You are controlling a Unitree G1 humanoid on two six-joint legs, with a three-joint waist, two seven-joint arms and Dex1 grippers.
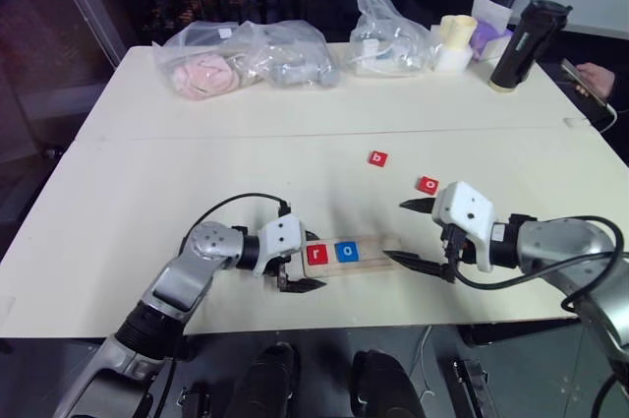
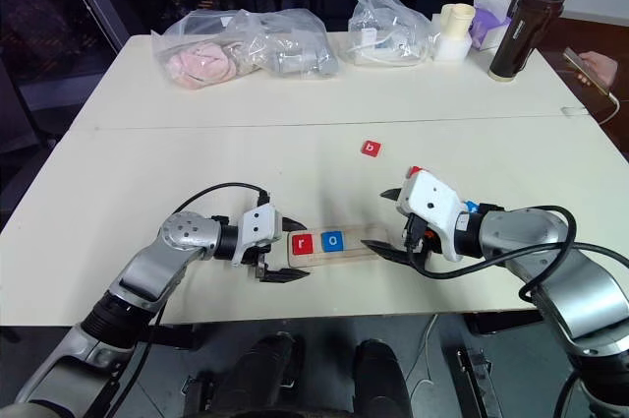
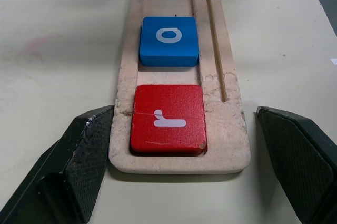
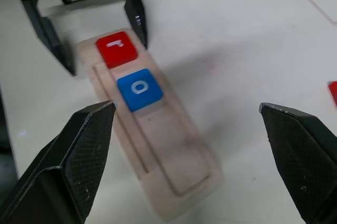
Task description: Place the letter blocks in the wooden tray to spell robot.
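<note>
- Left gripper, two black fingers on a white wrist block, stands wide apart at the left end of the pale wooden tray; one finger sits on each side of that end, and whether either touches the wood I cannot tell.
- Right gripper is spread wide too, holding nothing, at the tray's right end, its near finger tip close to the wood.
- Between them the narrow grooved tray lies left to right on the cream table, near its front edge.
- In the tray's left end sits the red square block with a white "r"; just right of it, the blue block with a white "o". The groove beyond them is bare.
- Farther back on the table lie a red "o" block, just beside the right gripper's wrist, and a red "b" block, farther off.
- Along the far edge sit clear plastic bags and a black bottle.
</note>
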